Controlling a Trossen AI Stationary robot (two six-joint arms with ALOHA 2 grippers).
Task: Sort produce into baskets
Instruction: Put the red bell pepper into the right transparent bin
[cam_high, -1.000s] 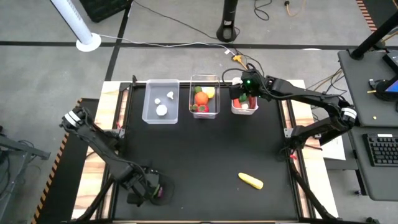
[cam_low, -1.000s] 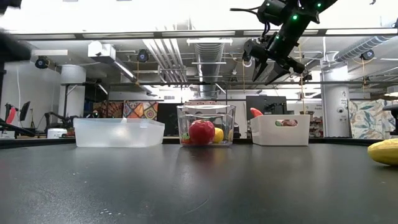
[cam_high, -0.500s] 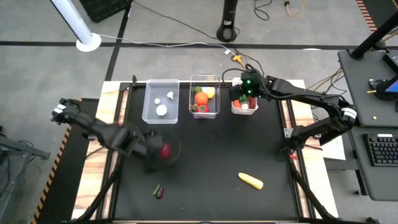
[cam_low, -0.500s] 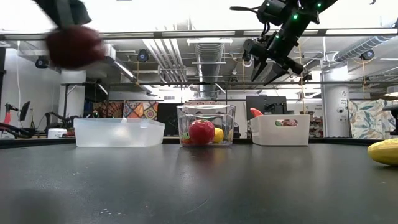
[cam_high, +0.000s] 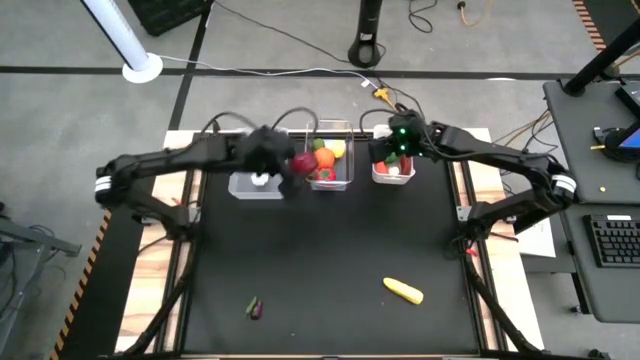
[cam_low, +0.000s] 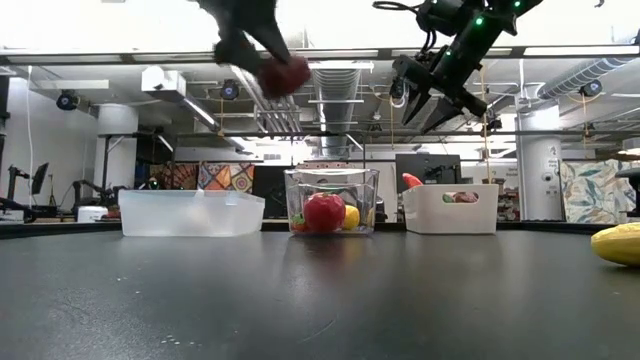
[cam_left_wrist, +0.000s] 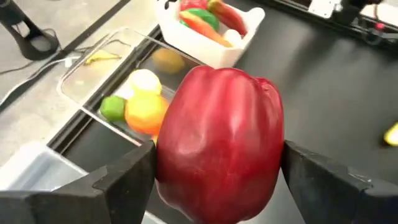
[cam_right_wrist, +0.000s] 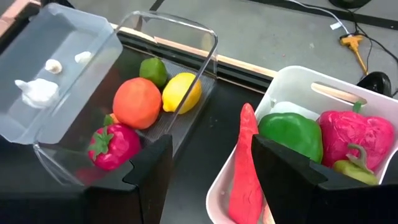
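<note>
My left gripper (cam_high: 297, 164) is shut on a red pepper (cam_left_wrist: 219, 140), high above the table between the left clear basket (cam_high: 258, 166) and the middle clear basket (cam_high: 330, 156); the pepper also shows in the low view (cam_low: 284, 73). The left basket holds white pieces. The middle basket holds an orange, a lemon, a lime and a strawberry. My right gripper (cam_right_wrist: 212, 171) is open and empty, above the white basket (cam_high: 392, 172), which holds a green pepper (cam_right_wrist: 292, 134), a carrot and a pink piece. My left gripper pinches the red pepper by its two opposite sides (cam_left_wrist: 169, 152) between its two fingers (cam_left_wrist: 127, 180). The fingers come at it slanting from the table's left. The pepper is lifted clear, well above the baskets' rims.
A yellow piece (cam_high: 403, 291) lies on the black mat at the near right. A small purple piece (cam_high: 255, 308) lies at the near left. The three baskets stand in a row along the far edge. The mat's middle is bare.
My left gripper has gone up from the near left of the table and toward the far edge, carrying the red pepper clear of the mat to the middle basket's left side. The purple piece has stayed on the mat.
</note>
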